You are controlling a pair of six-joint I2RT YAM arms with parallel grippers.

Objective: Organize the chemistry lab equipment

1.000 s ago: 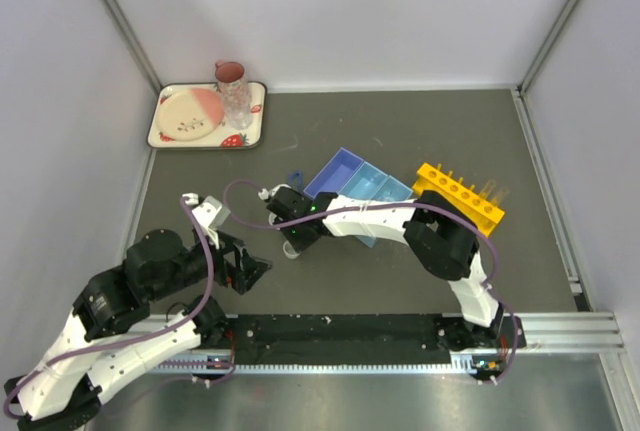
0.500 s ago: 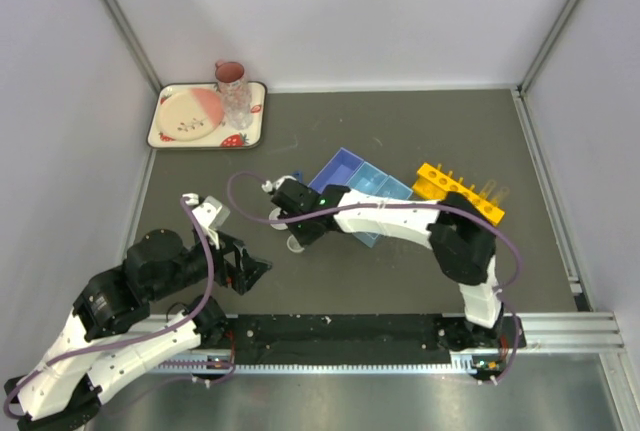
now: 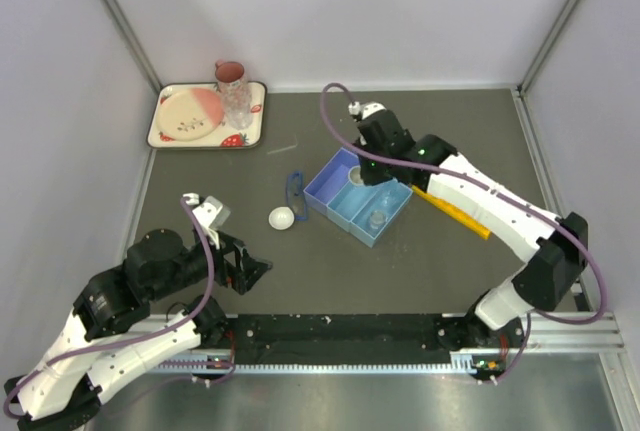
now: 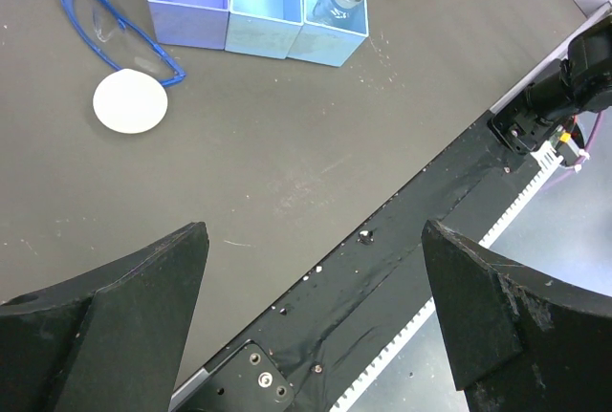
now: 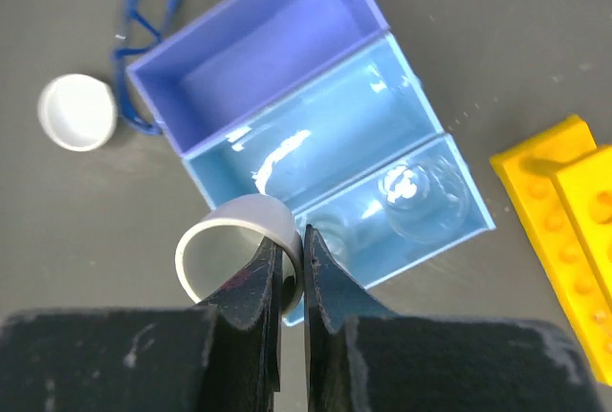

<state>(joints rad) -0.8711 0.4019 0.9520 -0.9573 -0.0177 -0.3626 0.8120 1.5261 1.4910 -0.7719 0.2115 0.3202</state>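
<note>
blue tray (image 3: 335,177), yellow rack (image 3: 456,214), white dish (image 5: 244,208)

Stock on the counter (image 3: 440,121), listed by kind:

- 2 × white round dish (image 3: 282,218): one on the bare surface, and a second dish (image 5: 244,209) held up near the divided tray.
- 1 × blue divided tray (image 5: 258,58), with three compartments.
- 2 × small clear glass vessel, in the pale end compartment.
- 1 × pair of blue-rimmed goggles (image 3: 295,191).
- 1 × yellow holed rack (image 3: 452,213), partly hidden.
- 1 × thin glass rod (image 3: 282,148), faint.
- 1 × strawberry-patterned tray (image 3: 256,116).
- 1 × pink-and-cream plate (image 3: 190,114).
- 1 × pink mug (image 3: 231,74).
- 1 × clear tumbler (image 3: 237,101).
</note>
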